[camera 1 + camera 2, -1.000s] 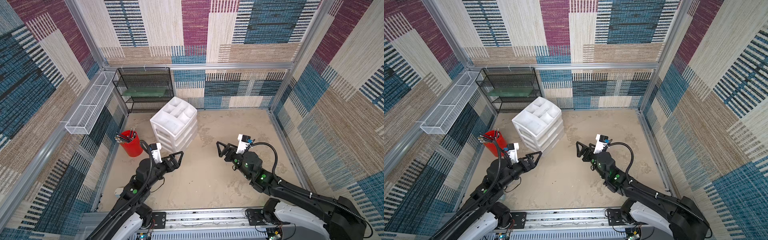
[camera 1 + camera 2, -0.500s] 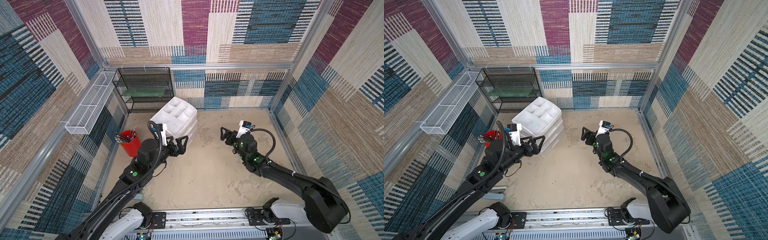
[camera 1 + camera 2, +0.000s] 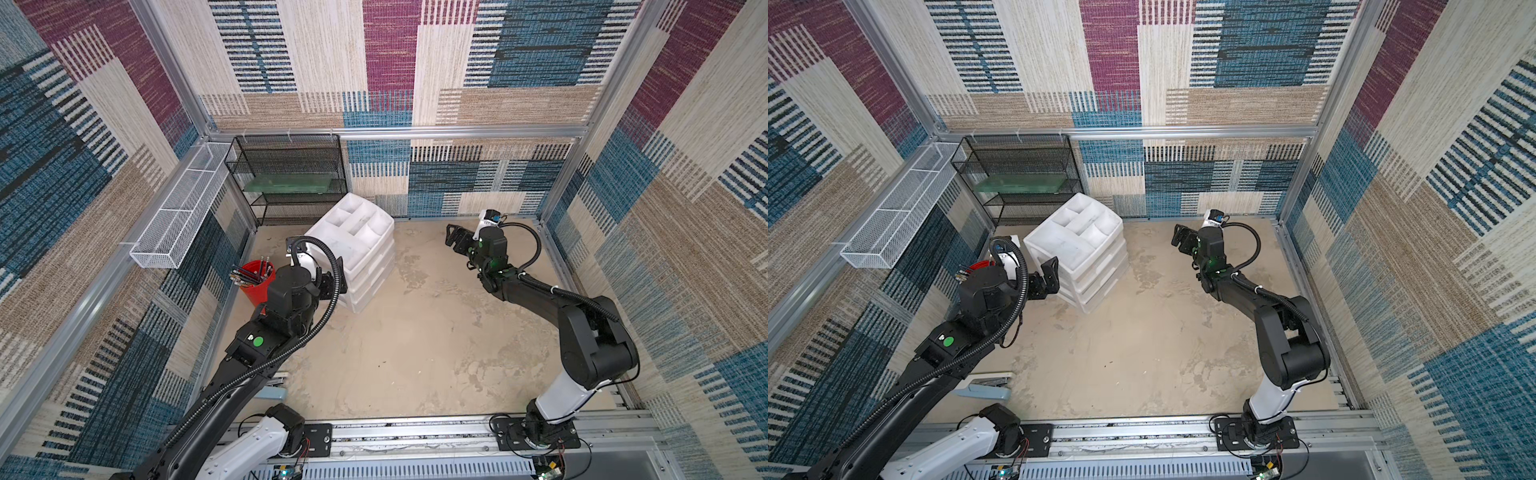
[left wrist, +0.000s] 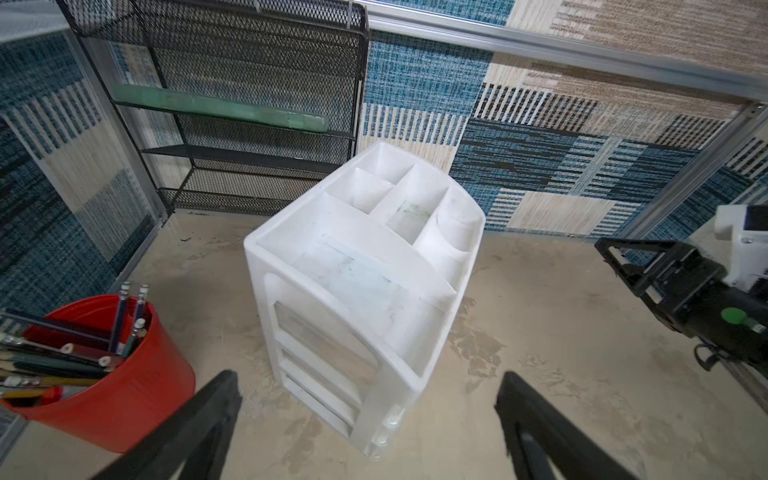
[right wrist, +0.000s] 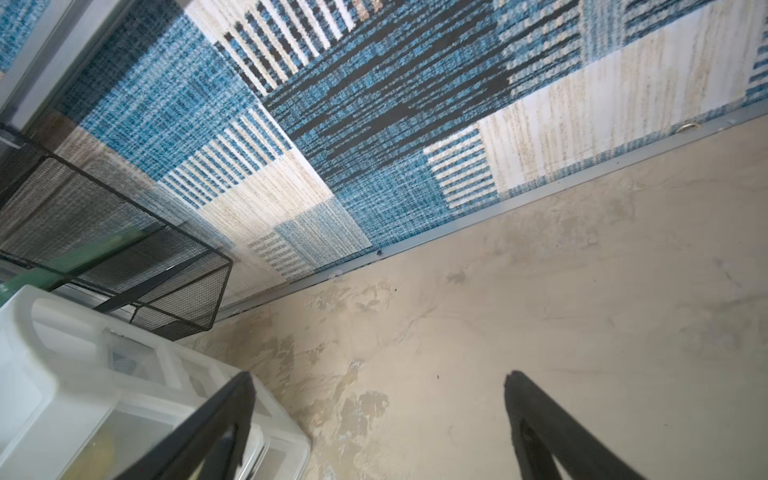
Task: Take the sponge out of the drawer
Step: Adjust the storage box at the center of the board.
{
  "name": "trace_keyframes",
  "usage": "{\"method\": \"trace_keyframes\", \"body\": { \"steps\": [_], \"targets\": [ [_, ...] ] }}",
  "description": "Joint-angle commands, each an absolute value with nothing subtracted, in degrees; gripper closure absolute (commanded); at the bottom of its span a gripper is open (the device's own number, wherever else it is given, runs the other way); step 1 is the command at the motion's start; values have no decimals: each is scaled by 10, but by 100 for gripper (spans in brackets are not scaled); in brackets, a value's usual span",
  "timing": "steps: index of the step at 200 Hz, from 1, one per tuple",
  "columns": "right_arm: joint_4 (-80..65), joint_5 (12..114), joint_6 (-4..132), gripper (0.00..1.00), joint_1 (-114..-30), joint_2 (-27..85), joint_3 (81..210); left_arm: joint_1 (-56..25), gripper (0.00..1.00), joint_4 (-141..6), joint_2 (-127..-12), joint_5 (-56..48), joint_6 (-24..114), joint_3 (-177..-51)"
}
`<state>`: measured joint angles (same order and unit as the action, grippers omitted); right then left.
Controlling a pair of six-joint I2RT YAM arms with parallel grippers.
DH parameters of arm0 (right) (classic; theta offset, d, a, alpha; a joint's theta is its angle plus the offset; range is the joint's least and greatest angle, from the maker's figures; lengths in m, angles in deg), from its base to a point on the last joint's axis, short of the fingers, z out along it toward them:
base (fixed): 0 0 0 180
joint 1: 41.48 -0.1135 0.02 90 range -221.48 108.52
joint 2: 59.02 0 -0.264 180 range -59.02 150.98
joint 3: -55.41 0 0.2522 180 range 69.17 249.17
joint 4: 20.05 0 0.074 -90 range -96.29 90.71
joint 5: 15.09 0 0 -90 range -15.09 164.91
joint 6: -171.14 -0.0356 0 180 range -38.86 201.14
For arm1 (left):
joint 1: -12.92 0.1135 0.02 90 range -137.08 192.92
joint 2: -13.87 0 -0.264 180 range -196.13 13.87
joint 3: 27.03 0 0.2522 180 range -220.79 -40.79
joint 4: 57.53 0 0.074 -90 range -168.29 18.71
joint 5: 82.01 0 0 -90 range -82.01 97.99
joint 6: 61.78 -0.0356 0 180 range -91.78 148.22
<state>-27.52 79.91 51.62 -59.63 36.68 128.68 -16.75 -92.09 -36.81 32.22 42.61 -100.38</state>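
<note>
Facing the drawer [image 3: 374, 272] with both tools spread, holding nothing.
Left tool [image 4: 368, 384] just beside its front corner, likely placed to pull it open; right tool [image 3: 455, 240] well apart.

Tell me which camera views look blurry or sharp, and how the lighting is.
Right wrist view: the drawer chest is soft and smeared, the patterned wall sharper. Left wrist view: crisp on the chest and the red cup. In both top views: even, diffuse light, faint shadows on the floor, no harsh glare.
</note>
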Motion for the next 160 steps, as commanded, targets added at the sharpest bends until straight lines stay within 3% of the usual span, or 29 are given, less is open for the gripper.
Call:
{"method": "trace_keyframes", "body": {
  "steps": [1,53,86,123,160],
  "targets": [
    [-275,818,540,5,-623,352,1283,-139,0,-947,-382,321,370,-1029],
    [-203,920,582,5,-742,311,1288,44,0,-830,-458,117,439,-1000],
    [-108,951,573,5,-761,297,1328,65,1,-788,-524,80,429,-1017],
    [-97,931,564,5,-756,292,1341,100,0,-749,-556,28,420,-995],
    [-109,915,567,5,-766,289,1314,112,7,-714,-576,-63,470,-988]
  ]
}}
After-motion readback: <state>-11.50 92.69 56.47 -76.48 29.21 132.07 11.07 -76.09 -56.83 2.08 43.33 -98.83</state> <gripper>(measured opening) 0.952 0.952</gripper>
